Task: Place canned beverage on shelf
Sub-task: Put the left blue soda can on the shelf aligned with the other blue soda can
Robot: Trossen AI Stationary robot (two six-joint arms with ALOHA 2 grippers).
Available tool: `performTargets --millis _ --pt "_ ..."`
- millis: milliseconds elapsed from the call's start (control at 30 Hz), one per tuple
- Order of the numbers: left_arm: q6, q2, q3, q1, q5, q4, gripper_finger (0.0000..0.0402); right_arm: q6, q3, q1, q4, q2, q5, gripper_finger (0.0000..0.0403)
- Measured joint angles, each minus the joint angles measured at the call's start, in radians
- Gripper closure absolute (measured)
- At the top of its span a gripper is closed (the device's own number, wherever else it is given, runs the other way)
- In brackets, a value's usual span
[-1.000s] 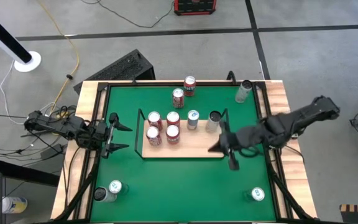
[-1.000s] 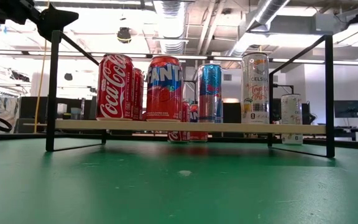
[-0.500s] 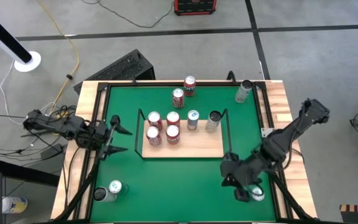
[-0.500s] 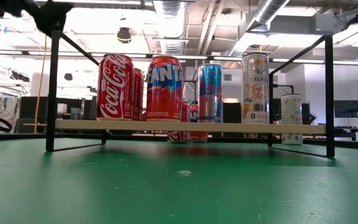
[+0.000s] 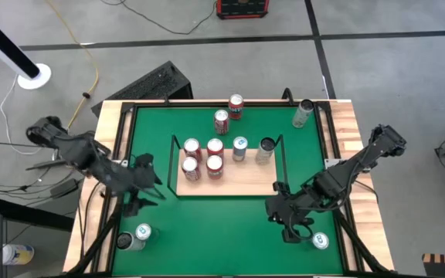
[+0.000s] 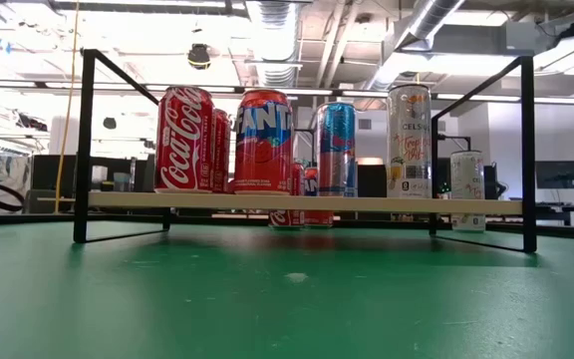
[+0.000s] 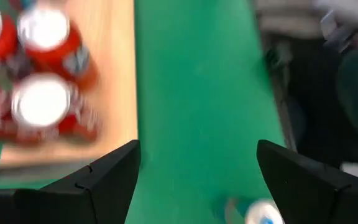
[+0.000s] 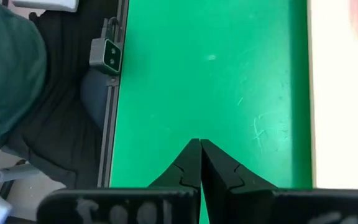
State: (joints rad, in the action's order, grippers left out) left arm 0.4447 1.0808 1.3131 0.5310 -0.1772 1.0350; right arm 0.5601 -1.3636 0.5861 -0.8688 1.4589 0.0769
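Observation:
The shelf (image 5: 242, 181), a light-wood board with black wire rails, stands mid-table and bears several cans on their bases: red ones (image 5: 202, 157), a blue one (image 5: 240, 147) and a pale one (image 5: 266, 149). The low view shows the same row on the shelf (image 6: 297, 202). A white-and-blue can (image 5: 319, 242) stands near the front right corner, another (image 5: 139, 235) near the front left. My left gripper (image 5: 151, 179) hangs open off the shelf's left end, above the cloth. My right gripper (image 5: 275, 208) is shut, between the shelf and the front right can, with nothing in it.
Two red cans (image 5: 228, 113) and a pale can (image 5: 303, 113) stand on the green cloth behind the shelf. Wooden edges (image 5: 114, 154) frame the table. Bare green cloth (image 5: 215, 232) lies between the shelf and the near edge.
My left gripper has risen out of the low view's top and tipped downward, staying open. My right gripper has left the shelf's right end, gone toward the near edge by the front right can, then a little left, and stays shut. No can has moved.

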Motion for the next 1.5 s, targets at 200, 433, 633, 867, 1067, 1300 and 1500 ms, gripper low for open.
performTargets --millis 200,433,633,867,1067,1300,1500 --pt "0.150 0.271 0.222 0.110 0.038 0.185 0.0095 -0.041 0.000 0.016 -0.008 0.003 0.004 0.0377" --pt "0.264 0.432 0.275 0.160 0.091 0.190 0.0095 -0.102 0.000 0.022 -0.019 0.002 0.027 0.0376" --pt "0.488 0.491 0.274 0.221 0.096 0.236 0.0095 -0.223 0.000 0.020 -0.014 0.002 0.056 0.0376" --pt "0.764 0.491 0.274 0.268 0.058 0.286 0.0095 -0.302 0.000 0.013 -0.014 0.002 0.056 0.0376" --pt "0.949 0.491 0.253 0.281 0.029 0.323 0.0095 -0.359 0.000 0.025 -0.017 0.002 0.056 0.0375" --pt "1.101 0.491 0.191 0.281 0.090 0.339 0.0095 -0.370 0.000 0.060 -0.017 0.002 0.056 0.0375" --pt "1.120 0.491 0.161 0.289 0.081 0.326 0.0095 -0.321 0.000 0.097 -0.009 0.002 0.056 0.0375"
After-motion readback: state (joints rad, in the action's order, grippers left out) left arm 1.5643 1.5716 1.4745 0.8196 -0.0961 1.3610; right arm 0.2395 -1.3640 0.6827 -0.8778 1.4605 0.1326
